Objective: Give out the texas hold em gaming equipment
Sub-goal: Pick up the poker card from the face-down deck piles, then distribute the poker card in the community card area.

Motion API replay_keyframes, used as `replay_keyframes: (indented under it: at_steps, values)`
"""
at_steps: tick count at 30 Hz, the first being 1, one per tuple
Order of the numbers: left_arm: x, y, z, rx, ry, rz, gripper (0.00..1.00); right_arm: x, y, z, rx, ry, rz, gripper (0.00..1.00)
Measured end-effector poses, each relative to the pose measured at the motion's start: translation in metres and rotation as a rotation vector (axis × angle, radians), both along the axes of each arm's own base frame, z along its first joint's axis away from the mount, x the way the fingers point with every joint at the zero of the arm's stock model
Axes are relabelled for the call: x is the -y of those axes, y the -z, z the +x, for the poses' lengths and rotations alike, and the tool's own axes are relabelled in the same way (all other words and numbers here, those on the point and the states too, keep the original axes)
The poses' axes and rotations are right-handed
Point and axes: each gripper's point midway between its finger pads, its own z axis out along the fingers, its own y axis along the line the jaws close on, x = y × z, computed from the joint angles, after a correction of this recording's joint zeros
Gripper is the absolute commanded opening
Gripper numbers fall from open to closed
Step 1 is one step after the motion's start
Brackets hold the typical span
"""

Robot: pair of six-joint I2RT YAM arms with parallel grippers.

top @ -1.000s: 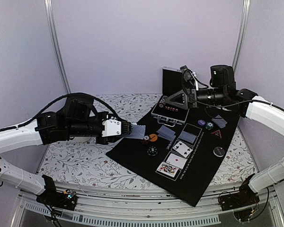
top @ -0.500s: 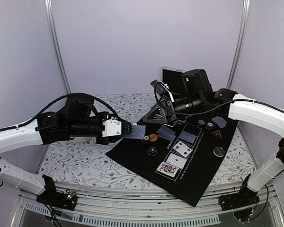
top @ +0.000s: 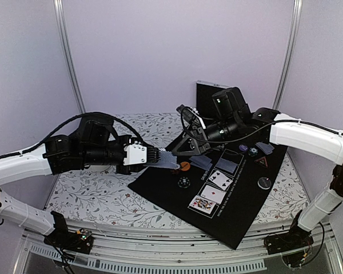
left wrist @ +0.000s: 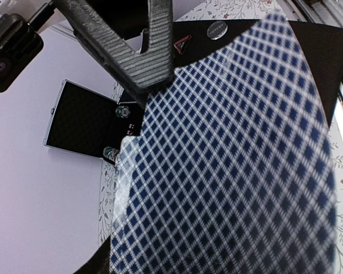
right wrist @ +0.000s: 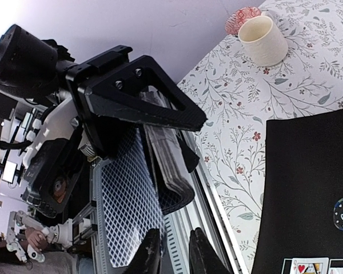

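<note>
Three face-up cards lie in a row on the black mat, running from its centre toward 6 o'clock. Face-down cards lie at 12 o'clock of that row. A striped chip and an orange disc sit at 9 o'clock of it. We judge the distribution as partly done: cards and chips are laid out, but the deck is not used up.

The deck is off the surface, over the mat's 10 o'clock corner, clamped in the left gripper. The right gripper meets the deck's free end from 2 o'clock. Its jaws stand nearly together, and we cannot tell whether they pinch a card. We judge further dealing from the deck as outstanding.
</note>
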Motion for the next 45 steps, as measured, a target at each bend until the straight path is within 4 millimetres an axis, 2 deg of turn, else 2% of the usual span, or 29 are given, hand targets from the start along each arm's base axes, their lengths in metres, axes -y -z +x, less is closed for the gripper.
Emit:
replay_keyframes:
  at_steps: [3, 10, 13, 16, 18, 22, 24, 26, 27, 29, 31, 33, 37, 39, 42, 45]
  values:
    - [0.000, 0.001, 0.000, -0.001, 0.000, 0.002, 0.45, -0.001, -0.002, -0.006, -0.012, -0.026, 0.010, 0.03]
    - [0.000, 0.001, 0.000, -0.002, 0.000, 0.003, 0.45, -0.001, -0.009, -0.011, -0.022, -0.054, 0.020, 0.02]
    - [0.000, 0.001, 0.000, -0.002, 0.000, 0.003, 0.45, 0.002, -0.012, -0.007, -0.010, -0.042, 0.019, 0.02]
    - [0.000, 0.001, 0.000, -0.002, 0.000, 0.003, 0.45, 0.015, -0.021, 0.003, 0.009, -0.002, 0.024, 0.02]
    - [0.000, 0.001, 0.000, -0.003, -0.001, 0.003, 0.45, 0.034, -0.035, 0.019, 0.034, 0.060, 0.043, 0.02]
    - [0.000, 0.001, 0.000, -0.003, -0.001, 0.002, 0.45, 0.094, -0.071, 0.058, 0.118, 0.242, 0.103, 0.02]
    - [0.000, 0.002, 0.000, -0.005, -0.002, 0.002, 0.45, 0.127, -0.080, 0.079, 0.157, 0.345, 0.112, 0.02]
    - [0.000, 0.003, 0.000, -0.008, -0.002, 0.003, 0.45, 0.157, -0.075, 0.103, 0.182, 0.447, 0.089, 0.02]
    - [0.000, 0.004, 0.000, -0.011, -0.002, 0.004, 0.45, 0.174, -0.067, 0.118, 0.187, 0.509, 0.063, 0.02]
    - [0.000, 0.004, 0.000, -0.015, -0.003, 0.002, 0.45, 0.211, -0.038, 0.155, 0.178, 0.636, -0.015, 0.02]
    - [0.001, 0.004, -0.001, -0.020, -0.003, -0.001, 0.45, 0.243, 0.005, 0.191, 0.130, 0.737, -0.110, 0.02]
    - [0.001, 0.006, -0.001, -0.026, -0.003, -0.003, 0.45, 0.266, 0.056, 0.218, 0.060, 0.794, -0.206, 0.02]
    - [0.001, 0.013, -0.004, -0.047, 0.006, 0.001, 0.45, 0.289, 0.144, 0.245, -0.077, 0.808, -0.345, 0.02]
    - [0.001, 0.018, -0.005, -0.058, 0.009, 0.007, 0.45, 0.292, 0.177, 0.251, -0.125, 0.792, -0.392, 0.02]
    - [0.001, 0.026, -0.007, -0.072, 0.013, 0.016, 0.45, 0.292, 0.207, 0.255, -0.166, 0.765, -0.427, 0.02]
    - [0.001, 0.035, -0.008, -0.085, 0.018, 0.027, 0.45, 0.292, 0.221, 0.259, -0.178, 0.750, -0.443, 0.02]
